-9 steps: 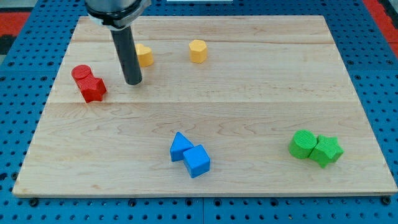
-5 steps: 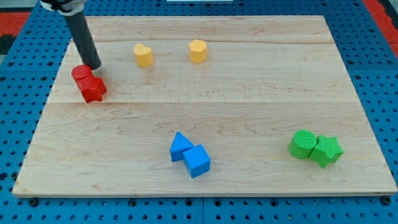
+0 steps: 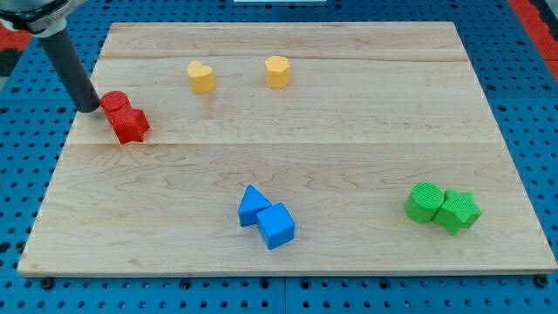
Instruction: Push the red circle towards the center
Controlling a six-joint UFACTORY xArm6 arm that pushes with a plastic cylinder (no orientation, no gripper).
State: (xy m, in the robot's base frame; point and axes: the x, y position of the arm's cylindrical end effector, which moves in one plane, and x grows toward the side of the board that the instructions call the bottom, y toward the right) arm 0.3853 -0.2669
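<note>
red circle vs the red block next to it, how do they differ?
The red circle is round-topped; the red star has jagged points. The circle sits nearer the view's top-left, right beside my tip; the star lies on the circle's far side from the tip. Both are red and appear to touch.

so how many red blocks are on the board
2, both at the view's left edge, touching: the red circle just right of my tip, and a second red block right below it. None looks hidden.

1. No text, label, brand, number or sign is showing anywhere that can be read.
2. The wooden board (image 3: 349,131) is showing only plain grain.
3. The blue pegboard (image 3: 540,105) around it is showing only holes.
</note>
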